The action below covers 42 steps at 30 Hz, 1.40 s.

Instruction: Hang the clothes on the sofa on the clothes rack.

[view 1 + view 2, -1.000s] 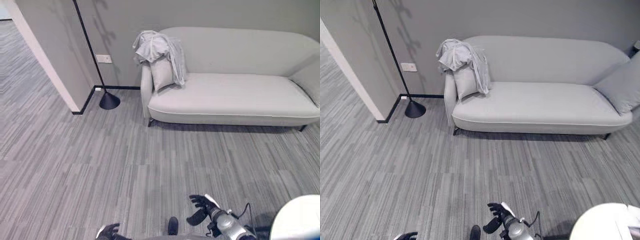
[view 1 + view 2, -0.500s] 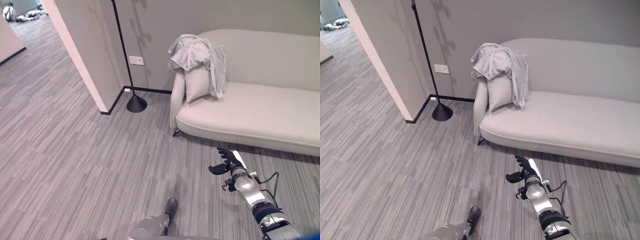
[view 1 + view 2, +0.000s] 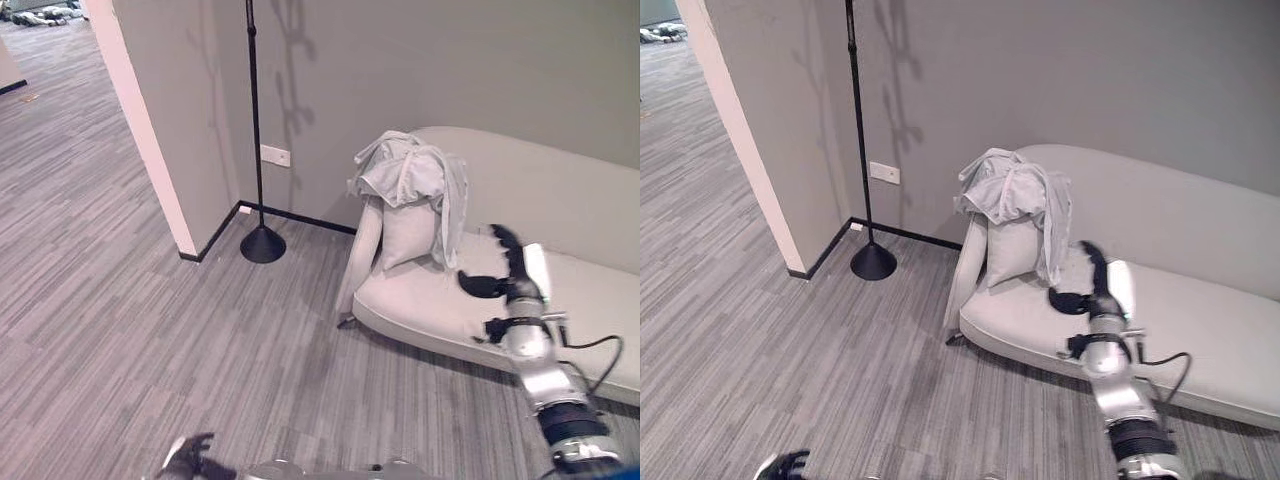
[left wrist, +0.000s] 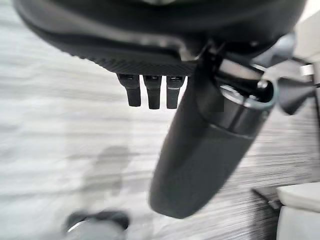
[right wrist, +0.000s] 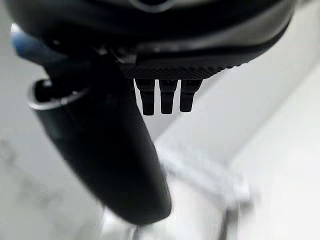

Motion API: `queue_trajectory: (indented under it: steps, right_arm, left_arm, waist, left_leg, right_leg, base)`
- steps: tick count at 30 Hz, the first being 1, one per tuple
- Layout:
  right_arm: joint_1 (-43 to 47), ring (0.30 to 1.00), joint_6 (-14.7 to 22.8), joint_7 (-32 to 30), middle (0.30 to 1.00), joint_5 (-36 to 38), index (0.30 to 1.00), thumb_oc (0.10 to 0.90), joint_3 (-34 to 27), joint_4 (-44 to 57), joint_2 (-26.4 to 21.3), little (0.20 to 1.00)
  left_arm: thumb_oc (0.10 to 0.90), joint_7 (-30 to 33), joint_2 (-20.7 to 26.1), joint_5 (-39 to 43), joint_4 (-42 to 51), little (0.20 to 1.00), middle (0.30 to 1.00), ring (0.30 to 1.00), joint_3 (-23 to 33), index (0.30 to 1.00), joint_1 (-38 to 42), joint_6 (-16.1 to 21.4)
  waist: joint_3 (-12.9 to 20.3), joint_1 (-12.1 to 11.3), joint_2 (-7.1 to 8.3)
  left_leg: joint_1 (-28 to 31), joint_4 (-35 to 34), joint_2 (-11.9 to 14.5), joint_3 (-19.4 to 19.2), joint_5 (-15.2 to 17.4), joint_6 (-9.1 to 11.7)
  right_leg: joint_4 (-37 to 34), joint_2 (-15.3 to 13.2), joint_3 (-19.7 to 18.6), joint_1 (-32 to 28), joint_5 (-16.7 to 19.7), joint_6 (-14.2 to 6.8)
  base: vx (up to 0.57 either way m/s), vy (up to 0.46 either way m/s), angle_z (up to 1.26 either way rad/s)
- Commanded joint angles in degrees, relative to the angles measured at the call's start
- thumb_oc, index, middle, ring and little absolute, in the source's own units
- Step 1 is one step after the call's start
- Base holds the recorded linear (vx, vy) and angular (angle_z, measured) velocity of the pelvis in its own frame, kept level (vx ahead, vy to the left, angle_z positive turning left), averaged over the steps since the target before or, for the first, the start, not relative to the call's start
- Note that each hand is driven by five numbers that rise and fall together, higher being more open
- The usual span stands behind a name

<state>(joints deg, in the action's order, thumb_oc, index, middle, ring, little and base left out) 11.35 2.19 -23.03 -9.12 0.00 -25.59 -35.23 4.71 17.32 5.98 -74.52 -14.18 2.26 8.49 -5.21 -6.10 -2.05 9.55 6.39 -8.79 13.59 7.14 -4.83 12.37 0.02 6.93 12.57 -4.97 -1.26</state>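
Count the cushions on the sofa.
1. A pale cushion stands at the sofa's armrest end, partly under the grey clothes draped over it. The sofa's other end is out of view, so more may be hidden.

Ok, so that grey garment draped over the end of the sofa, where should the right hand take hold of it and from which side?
Probably the bunched top of the grey garment, where it heaps over the sofa corner above the cushion. The folds there stand proud, giving the fingers something to close round. Come from the seat side: the open right hand is raised over the seat, apart from the cloth. The hanging tail is flatter.
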Motion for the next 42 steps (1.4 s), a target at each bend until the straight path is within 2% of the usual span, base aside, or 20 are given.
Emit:
queue_trajectory:
  steps: [1, 3, 4, 5, 6, 9, 11, 12, 13, 14, 17, 19, 20, 22, 26, 28, 36, 38, 41, 42]
  right_arm:
    - [7.56, 0.900, 2.18, -4.65, 0.900, -0.04, 0.900, 0.800, -6.16, 0.57, -9.95, 0.900]
    - [6.75, 0.900, 2.14, -4.71, 0.900, -0.32, 0.900, 0.800, -6.71, 0.48, -10.43, 0.900]
    - [4.91, 0.900, 2.30, -4.42, 0.900, -0.49, 0.900, 0.800, -8.22, 1.01, -11.34, 0.900]
    - [3.52, 0.900, 2.35, -3.91, 0.900, -1.23, 0.900, 0.800, -9.23, 1.55, -10.68, 0.900]
    - [2.99, 0.900, 2.31, -3.69, 0.900, -1.77, 0.900, 0.800, -9.38, 1.92, -11.01, 0.900]
    - [1.13, 0.900, 2.50, -1.97, 0.900, -3.62, 0.900, 0.800, -9.62, 5.33, -12.27, 0.900]
    - [1.44, 0.900, 3.56, -1.80, 0.900, -2.96, 0.900, 0.800, -9.22, 5.84, -13.88, 0.900]
    - [1.56, 0.900, 3.67, -1.83, 0.900, -2.89, 0.900, 0.800, -9.18, 5.65, -13.98, 0.900]
    - [4.14, 0.900, 4.69, -0.92, 0.900, -1.60, 0.900, 0.800, -6.55, 5.26, -15.38, 0.900]
    - [6.42, 0.900, 4.80, -0.71, 0.900, -1.49, 0.900, 0.800, -4.52, 4.63, -16.07, 0.900]
    - [12.05, 0.900, 5.42, 0.48, 0.900, -0.09, 0.900, 0.800, 0.35, 2.53, -16.61, 0.900]
    - [13.30, 0.900, 5.40, 1.00, 0.900, 0.24, 0.900, 0.800, 1.77, 2.01, -16.43, 0.900]
    - [15.34, 0.900, 4.68, 1.18, 0.900, -0.28, 0.900, 0.800, 3.84, 0.92, -15.67, 0.900]
    - [19.00, 0.900, 3.93, 0.06, 0.900, -0.98, 0.900, 0.800, 6.15, -1.27, -14.51, 0.900]
    - [22.23, 0.900, 1.21, -0.44, 0.900, -3.08, 0.900, 0.800, 8.53, -6.96, -14.07, 0.900]
    - [22.99, 0.900, -1.08, -1.34, 0.900, -5.72, 0.900, 0.800, 8.13, -9.82, -15.35, 0.900]
    - [30.97, 0.900, -2.64, -2.09, 0.900, -7.91, 0.900, 0.800, 13.92, -19.62, -19.15, 0.900]
    - [30.51, 0.900, -2.77, -2.01, 0.900, -8.56, 0.900, 0.800, 13.79, -19.31, -19.14, 0.900]
    - [30.97, 0.900, -3.60, -2.46, 0.900, -10.35, 0.900, 0.800, 13.50, -17.75, -19.54, 0.900]
    - [30.47, 0.900, -4.12, -2.71, 0.900, -11.73, 0.900, 0.800, 12.90, -14.75, -19.08, 0.900]
  left_arm:
    - [0.800, 1.81, 1.23, -0.87, -4.44, 0.900, 0.900, 0.900, 0.42, 0.900, 2.12, 2.73]
    - [0.800, 1.77, 1.07, -0.79, -4.69, 0.900, 0.900, 0.900, 0.40, 0.900, 1.97, 2.89]
    - [0.800, 1.61, 0.97, -0.11, -4.74, 0.900, 0.900, 0.900, 1.01, 0.900, 1.80, 3.02]
    - [0.800, 1.43, 0.69, 0.69, -5.51, 0.900, 0.900, 0.900, 2.77, 0.900, 0.79, 2.95]
    - [0.800, 1.14, 0.33, 1.25, -6.61, 0.900, 0.900, 0.900, 3.57, 0.900, 0.23, 2.63]
    - [0.800, 1.34, -1.08, -0.20, -7.87, 0.900, 0.900, 0.900, 2.91, 0.900, -0.50, 2.75]
    - [0.800, 1.60, -1.30, -1.32, -6.49, 0.900, 0.900, 0.900, 1.10, 0.900, -0.18, 2.93]
    - [0.800, 1.63, -1.33, -1.33, -6.43, 0.900, 0.900, 0.900, 1.08, 0.900, -0.16, 2.88]
    - [0.800, 1.61, -1.16, -3.44, -4.21, 0.900, 0.900, 0.900, -1.80, 0.900, 0.85, 3.07]
    - [0.800, 1.30, -1.08, -5.27, -3.19, 0.900, 0.900, 0.900, -4.25, 0.900, 1.14, 3.26]
    - [0.800, 0.67, -1.12, -6.24, -2.13, 0.900, 0.900, 0.900, -5.56, 0.900, 1.23, 3.36]
    - [0.800, 0.68, -1.34, -5.59, -2.23, 0.900, 0.900, 0.900, -4.93, 0.900, 1.21, 3.37]
    - [0.800, 0.51, -1.83, -4.76, -3.12, 0.900, 0.900, 0.900, -4.20, 0.900, 0.98, 3.10]
    - [0.800, 0.67, -1.94, -4.25, -4.19, 0.900, 0.900, 0.900, -4.32, 0.900, 0.65, 2.85]
    - [0.800, 0.53, -2.22, -4.24, -5.35, 0.900, 0.900, 0.900, -3.84, 0.900, -0.32, 2.74]
    - [0.800, 1.16, -1.55, -5.31, -5.72, 0.900, 0.900, 0.900, -3.67, 0.900, -0.87, 2.83]
    - [0.800, 1.60, -0.87, -8.66, -3.67, 0.900, 0.900, 0.900, -7.88, 0.900, 0.09, 4.30]
    - [0.800, 1.58, -0.75, -9.15, -3.53, 0.900, 0.900, 0.900, -8.14, 0.900, 0.27, 4.31]
    - [0.800, 1.28, -0.01, -8.35, -2.42, 0.900, 0.900, 0.900, -7.86, 0.900, 0.43, 4.15]
    - [0.800, 1.39, 0.64, -7.07, -2.85, 0.900, 0.900, 0.900, -6.48, 0.900, 0.40, 3.44]
  waist:
    - [1.08, -3.34, 1.55]
    - [1.15, -3.38, 1.88]
    - [1.97, -3.39, 3.12]
    - [2.70, -3.00, 4.45]
    - [3.07, -3.01, 4.86]
    - [3.38, -2.31, 4.58]
    - [2.60, -2.36, 5.51]
    - [2.52, -2.14, 5.59]
    - [0.79, -2.09, 7.02]
    - [0.32, -2.13, 7.42]
    - [0.04, -3.10, 7.30]
    - [0.41, -2.96, 6.97]
    - [0.86, -3.09, 6.03]
    - [0.88, -4.20, 5.02]
    - [2.22, -4.47, 4.24]
    - [2.56, -4.36, 4.66]
    - [3.36, -6.04, 5.02]
    - [3.26, -6.22, 5.06]
    - [0.64, -5.35, 4.27]
    - [-0.54, -6.12, 4.22]
  left_leg:
    - [2.00, -11.39, 3.68, 6.30, -3.27, 0.11]
    - [2.62, -11.39, 4.42, 6.94, -3.11, 0.51]
    - [2.91, -11.39, 5.02, 7.65, -2.18, 1.29]
    - [3.83, -11.39, 8.24, 8.00, -1.66, 2.58]
    - [3.94, -11.39, 9.71, 8.23, -1.88, 3.15]
    - [2.55, -9.43, 13.59, 8.50, -7.36, 5.17]
    - [-0.97, -3.37, 13.16, 8.62, -10.67, 5.87]
    - [-1.42, -2.57, 12.80, 8.91, -10.45, 5.81]
    - [-5.90, 5.15, 12.37, 5.78, -10.15, 4.60]
    - [-7.22, 6.15, 12.71, 3.26, -9.35, 3.81]
    - [-8.41, 1.01, 9.91, 2.00, -3.62, 3.39]
    - [-8.06, -3.28, 8.90, 1.88, -3.61, 3.56]
    - [-9.34, -11.29, 6.82, -0.89, -6.66, 3.35]
    - [-12.48, -11.39, 3.78, -1.98, -7.55, 2.97]
    - [-11.43, -11.39, 2.87, 0.73, -7.52, 1.78]
    - [-10.31, -11.39, 2.43, 0.07, -6.72, 1.32]
    - [-9.24, -11.39, 2.46, -1.26, -4.73, 0.73]
    - [-9.07, -11.39, 2.63, -1.62, -4.30, 0.50]
    - [-7.39, -11.39, 3.79, -2.58, -3.86, -0.73]
    - [-5.33, -11.39, 4.97, -4.57, -2.89, -1.32]
  right_leg:
    - [-12.91, -5.19, -11.85, -4.15, 15.92, -4.41]
    - [-11.45, -5.31, -12.92, -3.66, 17.46, -4.19]
    - [-13.30, -5.89, -11.74, -5.93, 15.33, -4.01]
    - [-9.83, -5.10, -9.55, -6.88, 13.34, -3.89]
    - [-8.62, -4.24, -9.71, -6.54, 11.54, -3.41]
    - [-8.38, -1.29, -7.79, -8.37, 8.47, -1.47]
    - [-11.69, -1.19, -6.01, -11.58, 7.75, -0.63]
    - [-12.06, -1.42, -5.77, -11.77, 7.92, -0.68]
    - [-14.33, -2.09, -4.21, -14.20, 7.73, -0.09]
    - [-15.11, -2.42, -3.08, -15.04, 7.38, 0.18]
    - [-17.37, -3.26, -1.57, -16.43, 7.03, -0.54]
    - [-17.37, -3.48, -0.66, -16.32, 6.65, -0.85]
    - [-17.37, -3.26, 1.45, -15.66, 6.37, -1.50]
    - [-17.37, -2.52, 1.94, -15.39, 6.11, -1.83]
    - [-17.37, -2.20, 1.54, -16.45, 5.05, -1.68]
    - [-17.37, -3.62, 2.55, -17.86, 5.17, -1.74]
    - [-17.37, -5.16, 2.08, -17.99, 5.25, -3.22]
    - [-15.36, -5.41, 2.41, -17.44, 4.87, -3.45]
    - [0.75, -6.41, 2.67, -10.82, 7.38, -5.14]
    - [4.32, -11.25, 6.66, -8.97, 7.03, -5.61]
  base:
    - [0.26, -0.175, 0.19]
    - [0.36, -0.298, 0.10]
    - [0.67, -0.666, 0.27]
    - [0.69, -0.731, 0.41]
    - [0.66, -0.757, 0.56]
    - [0.41, -0.486, 0.31]
    - [0.26, -0.312, 0.19]
    - [0.18, -0.324, 0.17]
    - [0.14, -0.288, 0.36]
    - [0.18, -0.321, 0.64]
    - [0.10, -0.057, 0.50]
    - [0.06, 0.075, 0.34]
    - [0.07, 0.164, 0.65]
    - [0.04, 0.149, 0.57]
    - [0.23, 0.145, -0.13]
    - [0.27, 0.162, 0.23]
    - [0.17, 0.117, 0.04]
    - [0.07, 0.066, -0.16]
    - [0.04, 0.074, -0.39]
    - [0.09, -0.012, -0.47]
